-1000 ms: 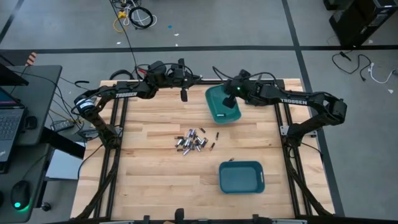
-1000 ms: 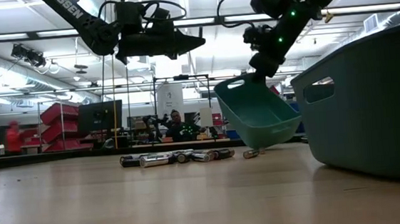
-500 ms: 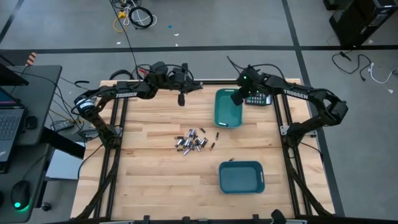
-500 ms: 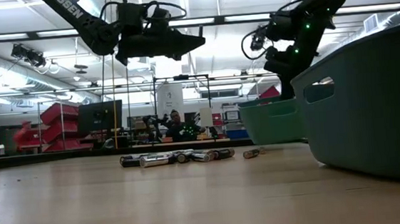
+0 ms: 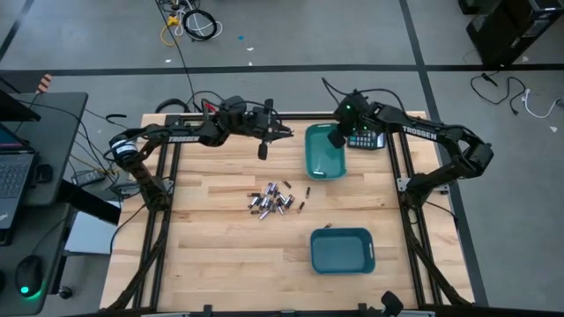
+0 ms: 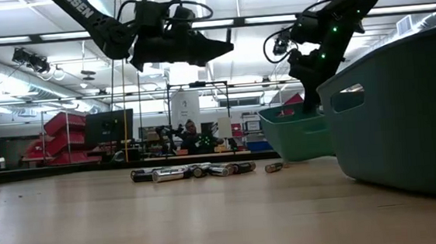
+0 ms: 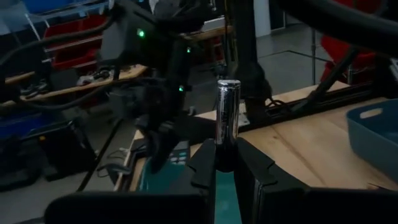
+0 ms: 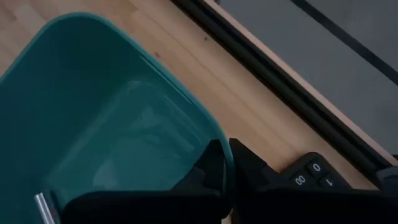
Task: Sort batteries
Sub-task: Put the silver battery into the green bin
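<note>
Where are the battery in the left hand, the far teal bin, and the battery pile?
battery in the left hand (image 7: 226, 115): left wrist view, middle of its silvery body.
far teal bin (image 5: 322, 157): high view, bare floor inside.
battery pile (image 5: 271, 201): high view, centre of the cluster.

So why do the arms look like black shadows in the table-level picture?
Low view: bright ceiling lights behind silhouette both arms, and the near teal bin looms soft-edged. Left wrist view: the held silvery battery catches glare; the room behind blurs. High view: even light, faint shadows.
</note>
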